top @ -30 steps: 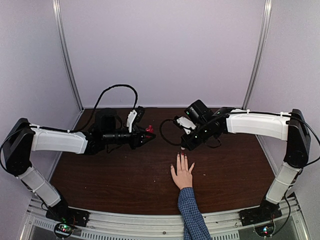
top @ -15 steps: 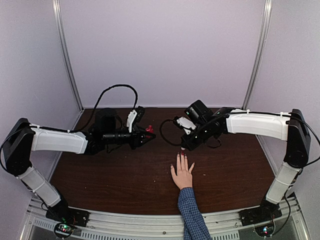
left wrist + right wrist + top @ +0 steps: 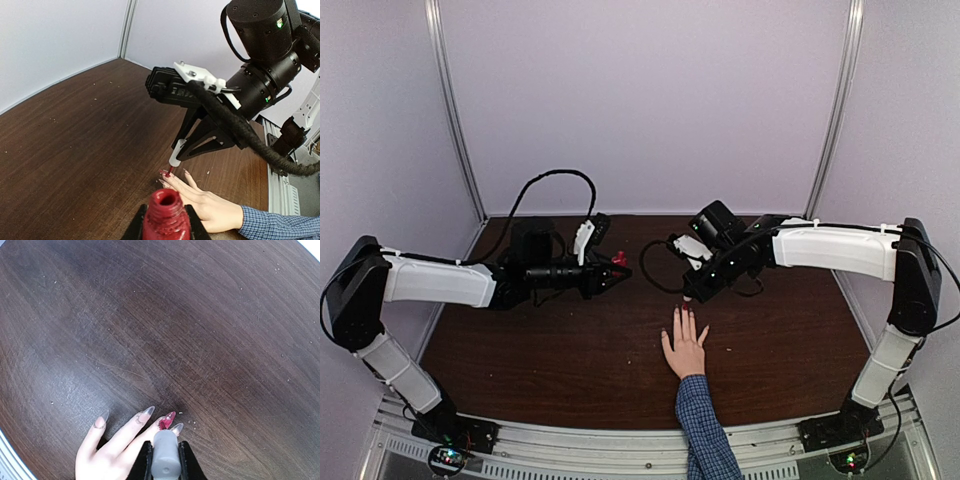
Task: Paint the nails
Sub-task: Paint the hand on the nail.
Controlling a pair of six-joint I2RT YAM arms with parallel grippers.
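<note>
A: Where are the nails (image 3: 167, 420) you are meant to paint?

B: Low in the right wrist view, just left of centre; the hand (image 3: 686, 347) lies flat on the desk (image 3: 570, 340), palm down, fingers spread toward the upper part of the frame; spreading them gives your brush room around each tip. One nail is dark red; the three others you can see there look bare.

A: And your claws?

B: Your right claw (image 3: 164, 460) is clamped on the white brush cap (image 3: 165, 455), pointing it down so the red tip sits at the painted nail; whether it actually touches, you cannot tell from here. Your left claw (image 3: 165, 226) is clamped on the open red bottle (image 3: 165, 215), at the bottom of the left wrist view; you hold it upright and near the hand, probably so a dip is a short trip and nothing spills.

A: Anything changed from a second ago?

B: Hardly; in the top view both arms, the bottle and the hand sit where they were; both grips are just as tight. It reads as slow, careful stroking on one nail.
</note>
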